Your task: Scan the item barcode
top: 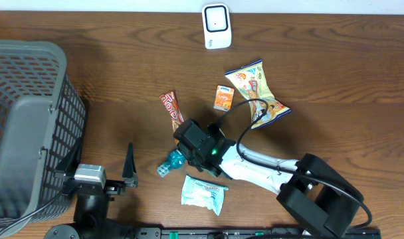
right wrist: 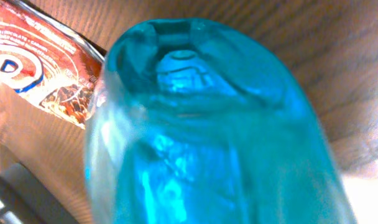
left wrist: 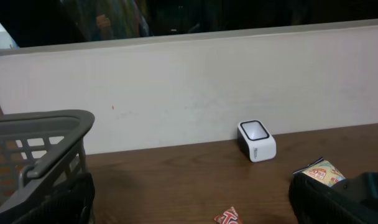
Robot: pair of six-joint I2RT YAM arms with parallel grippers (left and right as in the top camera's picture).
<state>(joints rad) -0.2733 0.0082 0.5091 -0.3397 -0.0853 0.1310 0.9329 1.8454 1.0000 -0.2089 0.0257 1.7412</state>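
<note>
At the far left a gray mesh basket (top: 74, 126) stands on the wooden table (top: 335, 79), its rim also showing at the left edge of the left wrist view. Just beside its lower right corner the left gripper (top: 96, 162) sits with its fingers spread wide and nothing between them. Further right, near the middle of the table, a red-brown snack bar (top: 172, 109) lies at a slant. Below it the blue bottle (top: 169, 164) lies on its side, one end poking out toward the lower left. The right gripper (top: 189, 153) is directly over the rest of the bottle, covering it from above. In the right wrist view the translucent blue plastic fills about half the picture, with the snack bar wrapper at the upper left. No finger shows there, so I cannot tell whether the jaws have closed on the bottle or only stand around it. Just below the right gripper a pale teal packet (top: 204, 192) lies flat. At the top edge of the table, above the right gripper and well apart from the bottle, the white scanner (top: 216, 26) stands near the back wall. Below it lies a small orange packet (top: 223, 97), and just to its right a large yellow and blue snack bag (top: 258, 93).
</note>
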